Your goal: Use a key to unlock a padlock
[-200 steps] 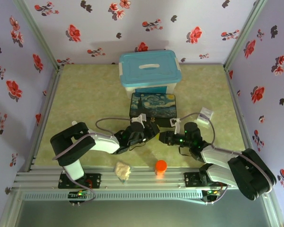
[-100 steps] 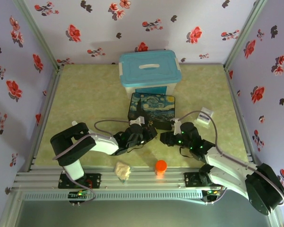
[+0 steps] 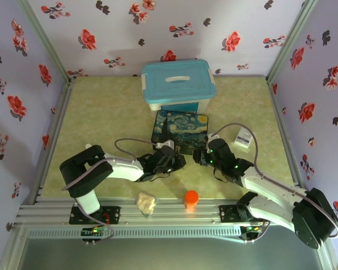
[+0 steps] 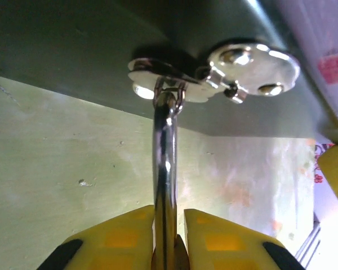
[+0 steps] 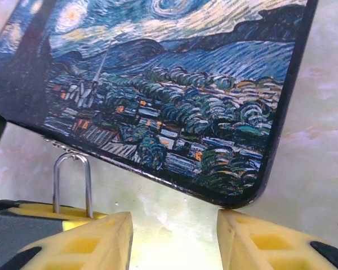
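The padlock [image 4: 165,157] hangs at the near edge of the painted box [image 5: 174,95]. In your left wrist view its silvery shackle [image 5: 88,188] is threaded through the loop of the shiny hasp plate [image 4: 253,59]. The body is hidden: it sits down between the yellow pads and runs off the bottom of the picture, so you cannot read the keyhole. From the top camera the lock is too small to pick out between the two wrists.

Your left gripper [image 4: 169,219] has its fingers [image 4: 121,236] loosely on either side of the shackle, not pinching it. Your right gripper [image 5: 174,225] has its fingers [image 5: 265,242] spread wide, and the gap you can see between them holds only table [image 3: 101,112] and the box's near corner. Their lower ends are cut off by the frame.

Count what you have:
- two grippers
- one padlock
- one painted box
- one blue-lidded tub [image 3: 179,84] behind the box
- one orange cap [image 3: 191,197] by the near rail
- one pale crumpled lump [image 3: 146,203] by the near rail
- one white packet [image 3: 245,136] to the right

Compared with a second ago, your right wrist has moved up and closer to the box's right corner. The packet is now fully uncovered. Your left wrist sits almost where it was.
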Action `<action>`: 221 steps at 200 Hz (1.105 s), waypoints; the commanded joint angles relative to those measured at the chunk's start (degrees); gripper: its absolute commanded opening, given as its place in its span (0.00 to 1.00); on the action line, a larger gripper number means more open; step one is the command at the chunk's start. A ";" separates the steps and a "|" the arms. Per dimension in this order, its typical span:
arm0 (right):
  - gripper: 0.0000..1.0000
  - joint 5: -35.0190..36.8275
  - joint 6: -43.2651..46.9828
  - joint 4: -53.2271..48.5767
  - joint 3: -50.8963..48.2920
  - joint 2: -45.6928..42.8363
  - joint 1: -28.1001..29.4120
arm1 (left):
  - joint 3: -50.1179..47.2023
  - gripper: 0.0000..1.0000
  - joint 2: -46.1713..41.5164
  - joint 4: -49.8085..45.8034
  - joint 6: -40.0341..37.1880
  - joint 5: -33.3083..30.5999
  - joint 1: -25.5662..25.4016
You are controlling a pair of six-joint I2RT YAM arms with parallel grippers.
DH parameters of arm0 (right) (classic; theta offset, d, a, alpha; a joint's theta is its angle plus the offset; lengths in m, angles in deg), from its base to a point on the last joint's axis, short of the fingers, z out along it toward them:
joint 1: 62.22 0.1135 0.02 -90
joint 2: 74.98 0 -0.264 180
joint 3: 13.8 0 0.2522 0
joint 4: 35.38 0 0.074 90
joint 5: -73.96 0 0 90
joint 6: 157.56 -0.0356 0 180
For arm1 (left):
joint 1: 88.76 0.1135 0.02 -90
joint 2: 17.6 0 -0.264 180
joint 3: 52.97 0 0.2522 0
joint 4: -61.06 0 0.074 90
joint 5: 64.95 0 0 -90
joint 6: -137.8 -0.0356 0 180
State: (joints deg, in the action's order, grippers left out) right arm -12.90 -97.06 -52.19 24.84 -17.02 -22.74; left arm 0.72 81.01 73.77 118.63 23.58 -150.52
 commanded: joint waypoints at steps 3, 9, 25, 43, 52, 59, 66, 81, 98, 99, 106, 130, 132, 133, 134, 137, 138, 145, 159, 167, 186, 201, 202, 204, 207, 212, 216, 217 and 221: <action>0.42 2.86 0.82 -1.26 1.71 2.73 0.15 | 2.10 0.19 -0.17 -14.86 -5.89 -1.00 -0.02; 0.42 2.41 0.55 -0.59 1.36 3.01 0.15 | 2.54 0.20 -0.17 -17.22 -6.99 -2.00 0.05; 0.41 2.05 0.00 0.40 0.64 3.11 0.15 | 4.51 0.21 0.28 -23.40 -9.74 -3.79 -0.01; 0.41 2.39 0.03 0.21 0.19 2.74 0.15 | 6.97 0.24 1.21 -29.28 -12.20 -5.78 -0.19; 0.41 2.57 0.23 0.04 0.08 2.48 0.15 | 7.47 0.25 1.38 -30.40 -12.78 -6.74 -0.40; 0.40 2.66 0.39 -0.13 0.03 2.43 0.15 | 7.53 0.25 1.35 -30.57 -13.03 -7.38 -0.48; 0.40 2.82 0.49 -0.26 -0.07 2.34 0.15 | 7.83 0.25 1.42 -30.97 -13.30 -7.94 -0.71; 0.40 2.98 0.60 -0.29 -0.26 2.35 0.15 | 9.66 0.25 1.58 -33.69 -14.22 -9.72 -1.26; 0.39 3.01 0.51 -0.27 -0.49 2.67 0.15 | 12.82 0.26 2.12 -38.38 -15.57 -13.42 -2.78; 0.39 3.02 0.50 -0.24 -0.47 2.68 0.15 | 12.99 0.26 2.16 -38.72 -15.64 -13.57 -2.90; 0.39 3.02 0.42 -0.20 -0.54 2.82 0.15 | 13.82 0.26 2.45 -39.93 -15.88 -14.57 -3.50; 0.39 3.10 0.49 0.05 -0.83 3.21 0.15 | 15.59 0.26 2.84 -41.81 -16.05 -16.67 -4.99; 0.39 3.10 0.49 0.01 -0.87 3.26 0.15 | 15.86 0.26 2.93 -42.31 -16.05 -16.82 -5.09; 0.39 3.10 0.49 0.04 -0.88 3.28 0.15 | 16.01 0.26 2.92 -42.57 -16.06 -17.03 -5.11; 0.39 3.10 0.49 0.05 -0.89 3.34 0.15 | 16.12 0.26 3.00 -42.83 -16.11 -17.14 -5.12; 0.39 3.10 0.56 -0.07 -0.97 3.37 0.15 | 16.49 0.27 3.14 -43.48 -16.15 -17.59 -5.21; 0.39 3.10 0.52 -0.09 -0.97 3.34 0.15 | 16.63 0.27 3.20 -43.72 -16.16 -17.68 -5.30; 0.39 3.10 0.45 -0.03 -1.05 3.41 0.13 | 17.46 0.28 3.42 -45.61 -16.08 -18.53 -5.50; 0.38 3.10 0.41 0.06 -1.24 3.56 0.15 | 18.17 0.28 3.53 -47.63 -16.15 -19.54 -5.80; 0.38 3.09 0.42 0.07 -1.31 3.68 0.18 | 18.02 0.27 3.27 -47.62 -16.38 -19.64 -5.98; 0.38 3.17 0.33 0.58 -1.59 3.91 0.15 | 19.24 0.27 2.94 -49.60 -16.77 -21.43 -6.88; 0.38 3.20 0.23 0.96 -1.77 4.35 0.15 | 20.44 0.26 3.15 -50.50 -17.20 -22.30 -7.38; 0.38 3.19 0.23 1.00 -1.77 4.40 0.15 | 20.54 0.26 3.16 -50.48 -17.25 -22.28 -7.40; 0.38 3.19 0.29 1.09 -1.70 4.48 0.15 | 20.54 0.26 3.17 -50.41 -17.27 -22.33 -7.37; 0.38 3.19 0.20 1.17 -1.82 4.50 0.15 | 20.70 0.26 3.19 -50.31 -17.30 -22.28 -7.43; 0.38 3.19 0.14 1.39 -1.90 4.84 0.15 | 20.88 0.25 3.29 -50.21 -17.32 -22.26 -7.56; 0.38 3.13 0.09 1.51 -1.86 4.95 0.15 | 21.14 0.25 3.41 -50.21 -17.44 -22.27 -7.63; 0.38 3.11 0.07 1.53 -1.81 5.01 0.15 | 21.24 0.25 3.46 -50.21 -17.50 -22.30 -7.65; 0.38 3.02 0.06 1.63 -1.85 5.20 0.15 | 21.57 0.25 3.70 -50.42 -17.64 -22.46 -7.81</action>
State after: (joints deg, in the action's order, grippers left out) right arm -11.26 -97.10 -52.03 23.84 -12.87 -22.74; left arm 19.67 83.59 26.39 102.67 4.38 -157.40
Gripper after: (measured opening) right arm 0.380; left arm 0.256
